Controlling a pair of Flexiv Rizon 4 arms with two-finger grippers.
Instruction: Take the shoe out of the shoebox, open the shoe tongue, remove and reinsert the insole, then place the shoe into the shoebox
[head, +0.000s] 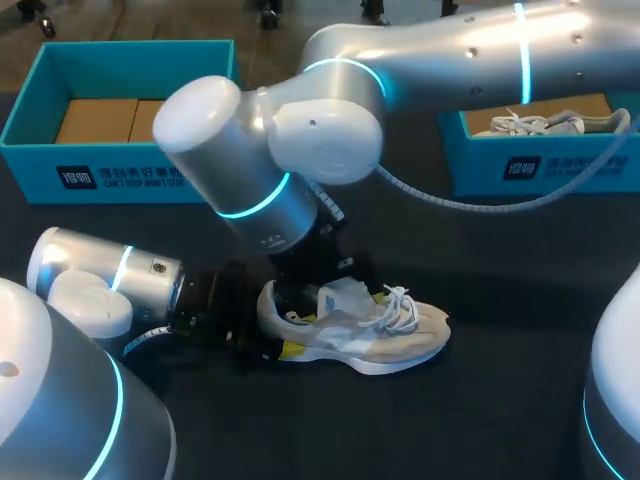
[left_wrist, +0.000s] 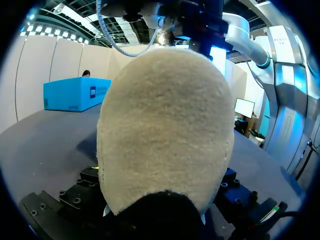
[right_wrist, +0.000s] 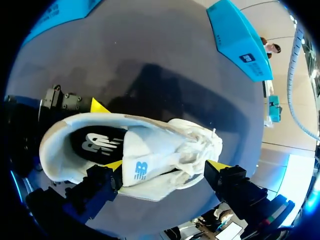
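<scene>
A beige and white shoe (head: 365, 330) stands upright on the dark table, toe to the right. My left gripper (head: 280, 320) lies low at its heel, with a yellow-tipped finger (right_wrist: 97, 106) against each side of the heel, so it is shut on the shoe. The suede heel (left_wrist: 165, 125) fills the left wrist view. My right gripper (right_wrist: 166, 167) hangs open just above the shoe, its fingers straddling the white tongue (right_wrist: 142, 162) and laces (right_wrist: 200, 145). The dark insole (right_wrist: 97, 142) shows inside the shoe's mouth.
A teal shoebox (head: 120, 165) with brown card inside stands at the back left. Another teal box (head: 540, 165) at the back right holds a second shoe (head: 540, 122). The right arm's grey cable (head: 470, 203) loops over the table in front of that box.
</scene>
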